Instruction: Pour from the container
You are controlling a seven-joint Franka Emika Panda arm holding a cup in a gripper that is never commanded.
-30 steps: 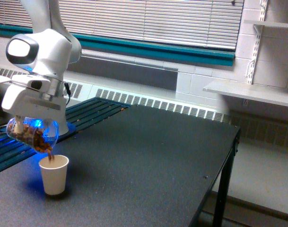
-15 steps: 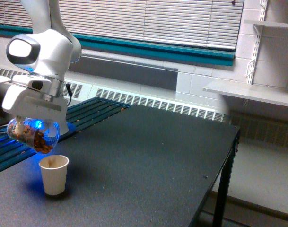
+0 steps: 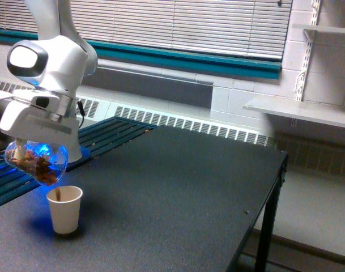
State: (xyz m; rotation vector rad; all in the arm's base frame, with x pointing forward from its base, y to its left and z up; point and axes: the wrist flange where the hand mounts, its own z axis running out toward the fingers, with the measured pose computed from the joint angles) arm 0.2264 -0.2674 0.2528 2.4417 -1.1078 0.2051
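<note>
One container (image 3: 36, 163) is what I am watching, at the lower left of the frame: a clear rounded jar with brown nut-like pieces showing through its wall, lit blue from behind. It hangs in the air, tilted, with its lower end pointing down and toward the frame's right. My tool (image 3: 30, 148) is clamped on it from the side; I see the jar held under the white hand, though the fingers themselves are mostly lost behind the glass and the blue glow. Just below the jar's low end and slightly to the right stands a cream paper cup (image 3: 64, 209), upright, with something brown visible at its inner rim. Jar and cup are apart, with a small gap between them. The cup sits near the lower-left corner of a dark surface (image 3: 178, 192), and a blue sheen falls on that surface around the cup's base. Behind the arm (image 3: 47, 62), at the left edge, lies a dark slatted panel with teal stripes (image 3: 113, 133). Farther back a radiator grille (image 3: 189, 123) runs under closed window blinds (image 3: 178, 25), and white shelves (image 3: 299, 110) hang on the wall at the upper right.
</note>
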